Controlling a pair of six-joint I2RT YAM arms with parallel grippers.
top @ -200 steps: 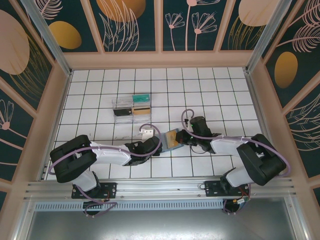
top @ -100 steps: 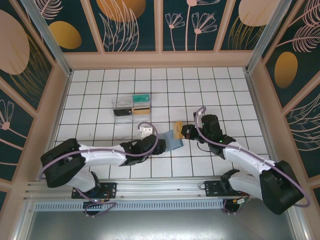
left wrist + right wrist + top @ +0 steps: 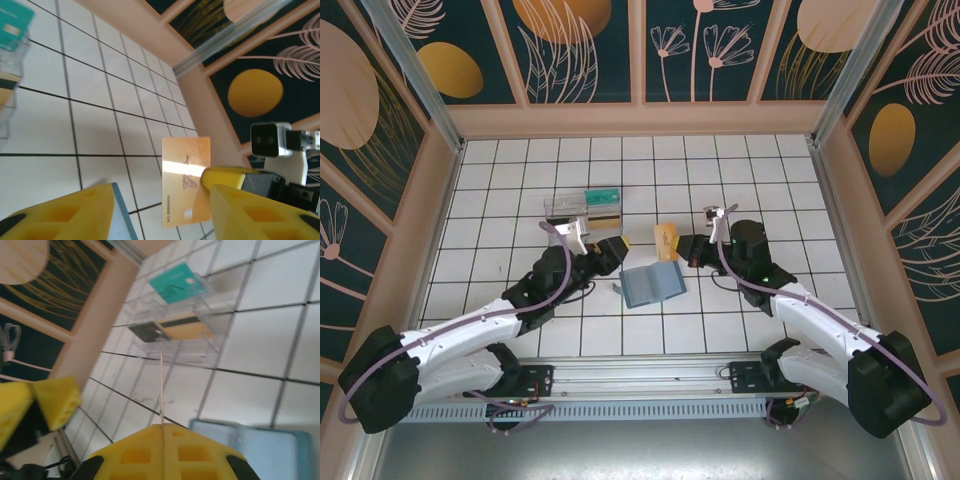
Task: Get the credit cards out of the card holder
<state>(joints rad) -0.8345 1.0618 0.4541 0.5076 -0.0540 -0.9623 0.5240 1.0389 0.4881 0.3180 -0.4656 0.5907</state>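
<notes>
Credit cards sit in two places. At the left, a clear plastic box stands on the white tiled floor and holds three of them: a teal card in its far compartment, and a black card and a tan card with a dark stripe side by side in the nearer one.

Just right of the box, the left gripper hangs high over the tiles. Its yellow fingers are spread wide with nothing between them, and they point toward the card in the other gripper.

Next comes the card holder. It lies open and flat on the floor, slate-blue, its centre crease showing, a little nearer the arm bases than either gripper. Neither gripper touches it.

Above the holder's far right corner is the orange-tan card, lifted clear of the holder and well off the floor. The right gripper pinches it by the middle of one long edge, its fingers pressed together on the thin plastic. From the right wrist the card is seen edge-on as a fine line rising from between the pads. From the left wrist its printed face is in full view.
</notes>
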